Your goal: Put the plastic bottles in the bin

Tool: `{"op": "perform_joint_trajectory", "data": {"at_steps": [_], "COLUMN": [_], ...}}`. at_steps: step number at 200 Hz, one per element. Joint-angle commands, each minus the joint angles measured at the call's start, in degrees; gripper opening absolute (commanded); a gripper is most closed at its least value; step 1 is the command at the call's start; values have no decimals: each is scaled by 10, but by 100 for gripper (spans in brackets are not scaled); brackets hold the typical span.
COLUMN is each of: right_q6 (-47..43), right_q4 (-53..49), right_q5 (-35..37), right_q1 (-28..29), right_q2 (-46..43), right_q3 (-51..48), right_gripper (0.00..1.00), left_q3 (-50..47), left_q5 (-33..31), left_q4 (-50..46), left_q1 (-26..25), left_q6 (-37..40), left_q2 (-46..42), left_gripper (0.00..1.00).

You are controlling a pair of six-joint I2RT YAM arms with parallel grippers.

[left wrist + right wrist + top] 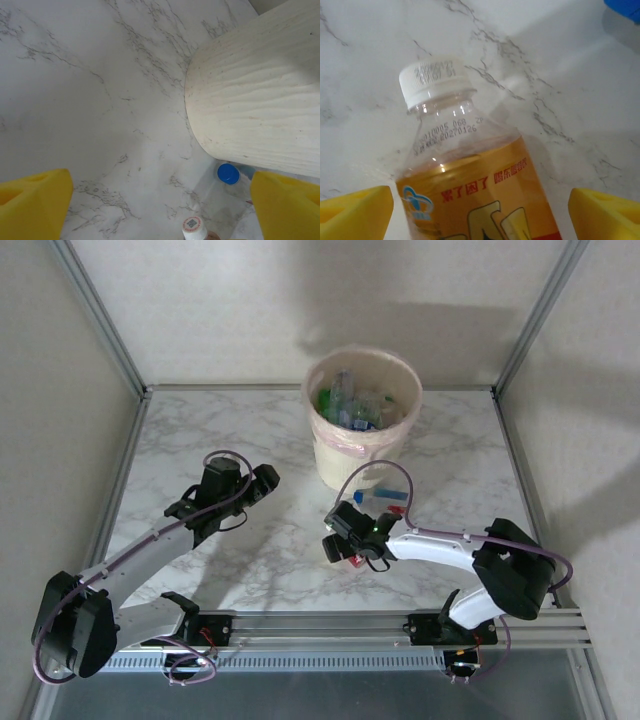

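A brown-orange bottle [470,190] with a white cap [432,82] lies on the marble table between the wide-apart yellow fingers [355,210] of my right gripper [337,540], which is open around it. Its white cap [194,227] also shows at the bottom of the left wrist view. A clear bottle [380,497] with a blue cap [228,173] lies at the foot of the bin [362,445]. Several green and clear bottles [350,400] fill the bin. My left gripper [268,480] hangs open and empty above bare table, left of the bin's wall [250,100].
Metal frame posts and plain walls close in the marble table [220,440] at the back and sides. The arms' mounting rail [330,625] runs along the near edge. Open table lies left of the bin.
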Motion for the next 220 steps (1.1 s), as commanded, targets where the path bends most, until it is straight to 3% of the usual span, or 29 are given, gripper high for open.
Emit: {"op": "perform_joint_trajectory", "data": {"at_steps": [1, 57, 108, 148, 179, 220], "right_q6": [24, 35, 58, 62, 41, -2], "right_q4": [-7, -5, -63, -155, -208, -250], "right_q5": [1, 8, 36, 114, 178, 155], "right_q1": [3, 8, 41, 58, 47, -87], "right_q2": [-2, -6, -54, -96, -88, -9], "right_q3": [-12, -7, 52, 206, 385, 633], "right_gripper": [85, 57, 53, 49, 49, 49], "left_q3": [-9, -10, -8, -7, -3, -2], "left_q5": [10, 10, 12, 18, 18, 23], "left_q4": [1, 1, 0, 8, 7, 9], "left_q1": [7, 12, 17, 18, 19, 20], "left_q6": [4, 4, 6, 4, 6, 4], "left_q2": [-3, -7, -7, 6, 4, 8], "left_gripper": [91, 91, 91, 91, 91, 91]}}
